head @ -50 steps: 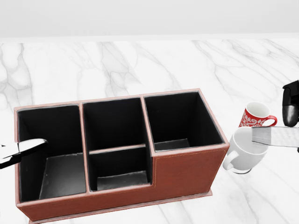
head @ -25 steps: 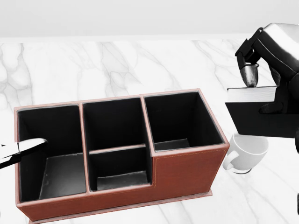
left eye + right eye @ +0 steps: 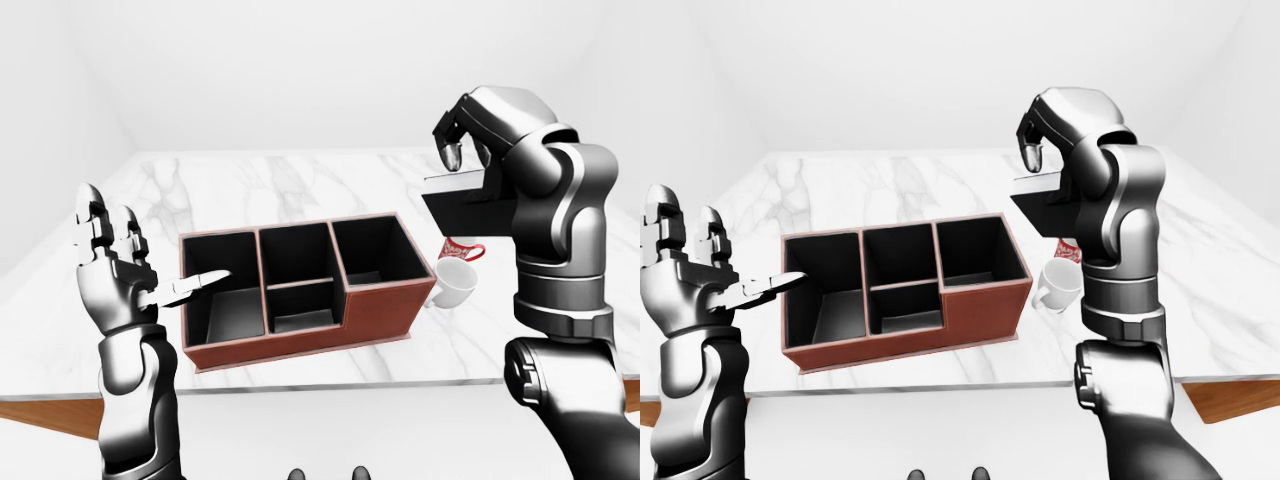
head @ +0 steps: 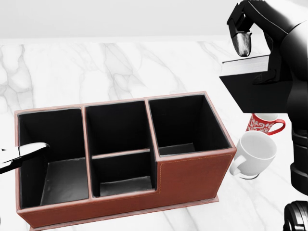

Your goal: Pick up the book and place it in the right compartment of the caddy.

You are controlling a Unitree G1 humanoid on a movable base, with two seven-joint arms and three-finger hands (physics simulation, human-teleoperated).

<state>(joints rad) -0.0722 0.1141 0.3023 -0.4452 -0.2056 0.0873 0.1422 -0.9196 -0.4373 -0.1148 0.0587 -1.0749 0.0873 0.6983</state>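
Right hand (image 4: 250, 38) is gripping the book (image 4: 252, 91) with fingers curled over its top edge, and it is carrying it higher and farther toward the head view's left than half a second ago, uncovering the red patterned mug (image 4: 263, 124) behind the white mug (image 4: 254, 154). Hanging below the fingers, the book is floating clear of the marble table (image 4: 96, 67), just right of the caddy (image 4: 192, 178) and its right compartment (image 4: 185, 125), while the left hand (image 3: 115, 270) is waiting with fingers spread, holding nothing.

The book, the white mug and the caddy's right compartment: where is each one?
book (image 4: 252, 91): head view, on its dark cover.
white mug (image 4: 255, 153): head view, on its outer wall.
right compartment (image 4: 185, 122): head view, on its dark inner wall.
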